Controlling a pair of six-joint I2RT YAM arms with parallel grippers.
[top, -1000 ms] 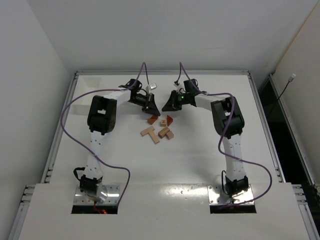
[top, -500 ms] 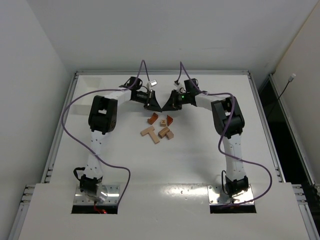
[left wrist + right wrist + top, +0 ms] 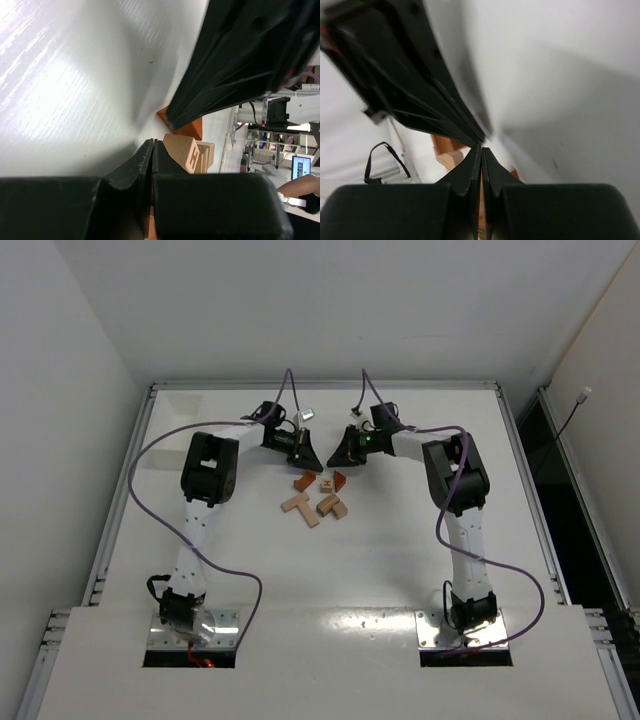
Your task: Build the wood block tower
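Shifted toward 3 o'clock, left gripper point(image 3: 310, 458), fingers closed empty, sits beside right gripper point(image 3: 334, 457), likewise closed; tan and reddish-brown wooden blocks point(image 3: 300, 507) lie scattered at their 6 o'clock.

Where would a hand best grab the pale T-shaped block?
Probably from straight above, pinching one bar of the T-shaped block across its narrow width: it lies flat on the table, and a tan block crowds only its right side.

Bright, even light.
Soft shadow beyond the left gripper point(image 3: 152, 144), glare to its left, its near body blurred.
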